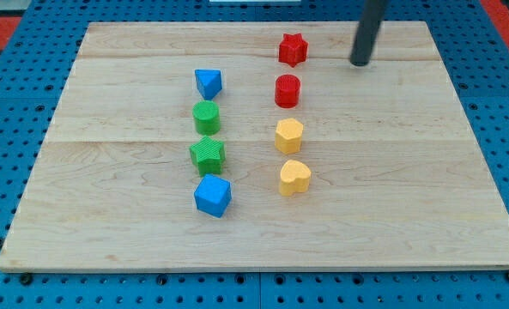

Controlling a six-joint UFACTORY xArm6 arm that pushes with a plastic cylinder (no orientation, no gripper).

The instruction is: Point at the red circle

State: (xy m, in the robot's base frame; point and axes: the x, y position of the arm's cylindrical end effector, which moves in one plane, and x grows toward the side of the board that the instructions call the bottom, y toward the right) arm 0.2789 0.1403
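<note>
Pale wooden worktop (409, 172) lies over a blue pegboard, carrying two columns of blocks. At the view's right column the red circle (287, 90), a short glossy cylinder, sits between the red star (293, 50) above and the yellow hexagon (289, 136) below, with a yellow heart (294, 177) lowest. My tip (360, 62) stands apart, up and to the right of it. No fingers exist on this rod.

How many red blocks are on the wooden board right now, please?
2. The red star-shaped block sits near the view's top, and the red round block lies just below it. Nothing appears hidden. My tip rests right of the star.
</note>
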